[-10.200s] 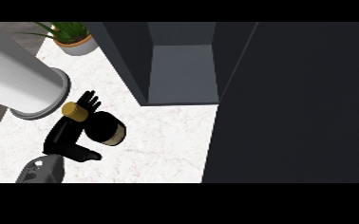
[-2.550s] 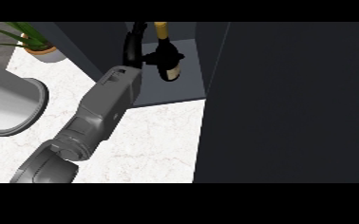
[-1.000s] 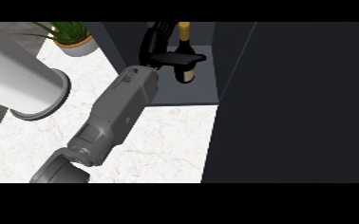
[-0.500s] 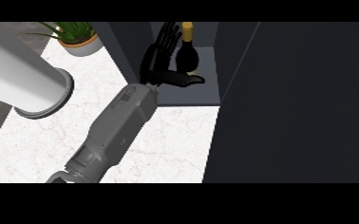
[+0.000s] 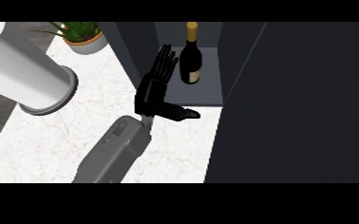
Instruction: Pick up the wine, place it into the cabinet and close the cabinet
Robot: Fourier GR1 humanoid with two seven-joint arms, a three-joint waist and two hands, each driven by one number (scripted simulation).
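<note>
Cabinet [image 5: 242, 99] takes up most of the view, dark door panel on the right hanging open. The wine [image 5: 191, 57] stands upright inside, about midway back, so placing's done I'd say. My left hand [image 5: 155, 88] is just beside the bottle, not touching, fingers [image 5: 165, 61] straight and holding nothing. Right hand isn't in view. For the closing bit: get fully out of the opening before swinging the door, or I'll clip the bottle. Much earlier I was wrapped round it; now I've let go.
</note>
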